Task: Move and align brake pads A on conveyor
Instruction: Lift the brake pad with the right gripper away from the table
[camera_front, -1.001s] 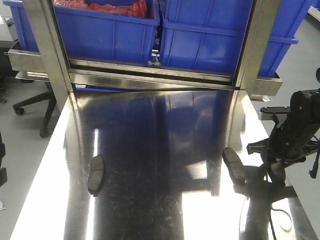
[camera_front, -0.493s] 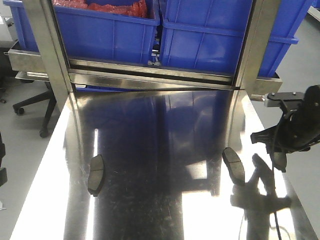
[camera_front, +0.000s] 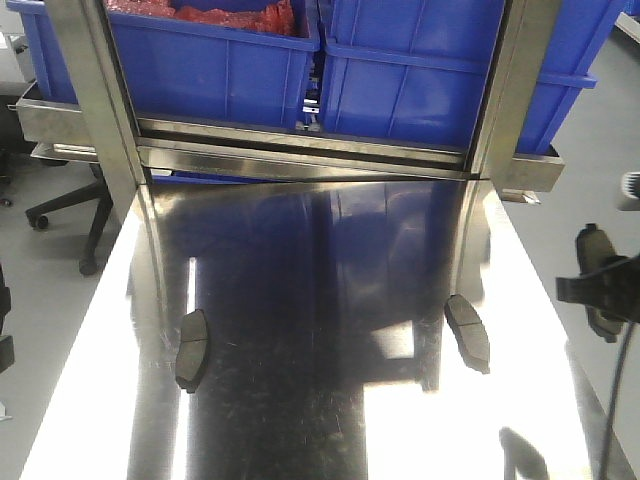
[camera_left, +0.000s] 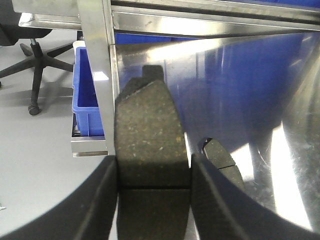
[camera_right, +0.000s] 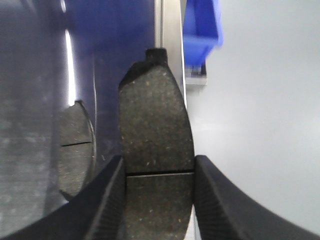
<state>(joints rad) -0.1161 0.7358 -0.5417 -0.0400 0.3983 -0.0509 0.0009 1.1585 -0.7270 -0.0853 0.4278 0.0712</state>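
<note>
Each gripper holds one of the brake pads A. In the left wrist view my left gripper (camera_left: 153, 165) is shut on a dark pad (camera_left: 150, 120) with a groove across it. Just to its right a second pad (camera_left: 222, 162) lies on the steel table. My right gripper (camera_right: 159, 165) is shut on another pad (camera_right: 156, 115), beside a pad (camera_right: 75, 155) lying on the table. From the front, the right gripper (camera_front: 605, 285) hangs past the table's right edge, and two pads (camera_front: 192, 350) (camera_front: 468, 333) lie flat on the table. The conveyor is out of view.
The shiny steel table (camera_front: 320, 420) fills the front view. Blue bins (camera_front: 400, 70) sit on a steel rack behind it, with upright steel posts (camera_front: 100, 110) (camera_front: 510, 90) at the table's far corners. An office chair (camera_front: 60, 205) stands on the floor at the left.
The right arm has swung right and out past the table's right edge, carrying its pad. The two pads on the table have not moved.
</note>
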